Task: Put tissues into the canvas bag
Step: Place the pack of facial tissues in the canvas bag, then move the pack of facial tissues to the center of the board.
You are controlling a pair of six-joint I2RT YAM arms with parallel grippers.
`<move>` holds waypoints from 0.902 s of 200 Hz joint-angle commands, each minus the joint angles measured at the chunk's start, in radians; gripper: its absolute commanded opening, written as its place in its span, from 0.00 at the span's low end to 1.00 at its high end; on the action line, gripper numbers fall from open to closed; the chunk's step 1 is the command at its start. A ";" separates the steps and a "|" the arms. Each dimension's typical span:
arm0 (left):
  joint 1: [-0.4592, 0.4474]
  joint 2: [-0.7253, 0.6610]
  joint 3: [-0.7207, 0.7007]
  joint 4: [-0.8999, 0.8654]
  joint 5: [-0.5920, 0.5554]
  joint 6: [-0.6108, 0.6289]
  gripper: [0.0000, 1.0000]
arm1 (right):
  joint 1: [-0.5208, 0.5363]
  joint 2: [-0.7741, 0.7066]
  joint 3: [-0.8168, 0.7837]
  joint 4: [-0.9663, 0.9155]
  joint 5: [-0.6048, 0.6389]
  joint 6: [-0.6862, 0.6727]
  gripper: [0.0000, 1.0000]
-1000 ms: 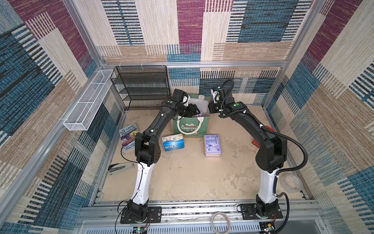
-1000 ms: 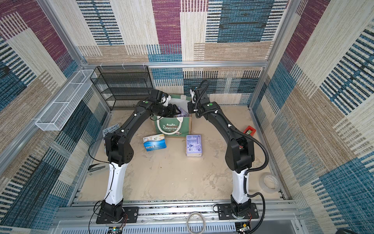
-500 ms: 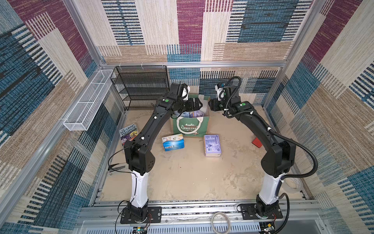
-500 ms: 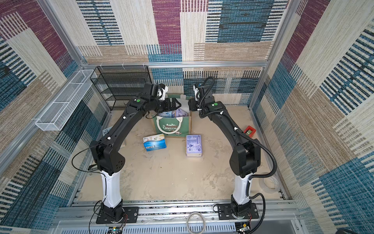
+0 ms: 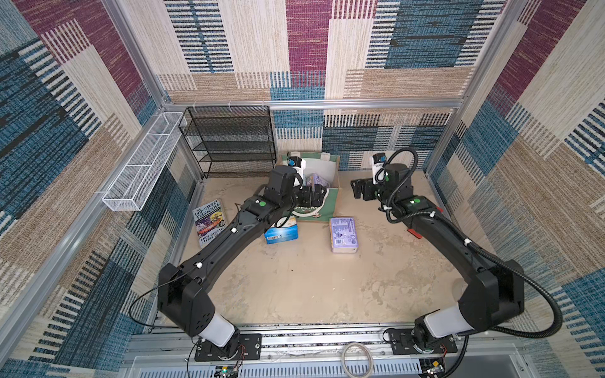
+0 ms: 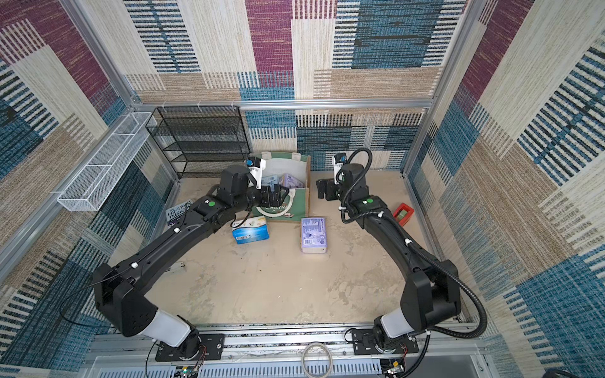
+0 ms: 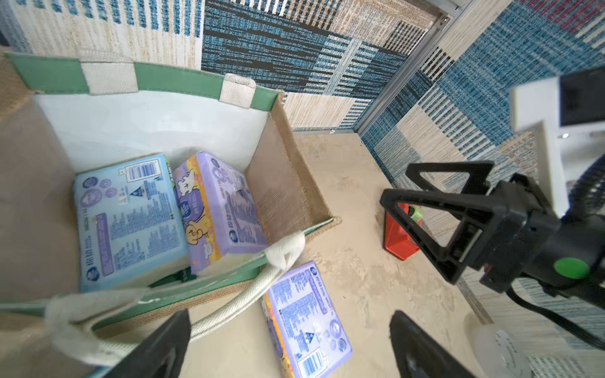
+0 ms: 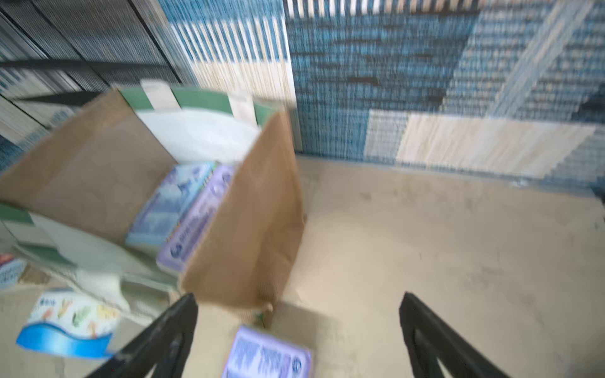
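Black L end effector (image 5: pixel 316 197) by canvas bag (image 5: pixel 322 170)

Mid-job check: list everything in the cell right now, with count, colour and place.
canvas bag: one, green front, tan sides, white lining; back of the floor
light blue tissue pack: one, inside the bag
lavender tissue pack: one, inside the bag, beside the light blue one
lavender floor pack: one, floor in front of the bag
blue-white tissue pack: one, floor in front of the bag, partly under the left arm
Treehouse book: one, multicoloured, floor at left
mesh rack: one, black, back left corner
wire basket: one, white, on the left wall
red object: one, floor at right
left gripper: black, open, over the bag's front edge
right gripper: black, open, right of the bag
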 commanded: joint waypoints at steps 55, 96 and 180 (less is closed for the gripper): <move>-0.207 -0.114 -0.352 0.231 -0.143 -0.135 0.98 | -0.128 -0.075 -0.420 0.311 -0.239 0.209 0.95; -0.253 -0.081 -0.470 0.278 -0.175 -0.243 0.94 | -0.133 0.142 -0.311 0.231 -0.230 0.280 0.80; -0.265 0.031 -0.573 0.385 -0.137 -0.338 0.83 | -0.100 0.308 -0.186 0.203 -0.269 0.339 0.74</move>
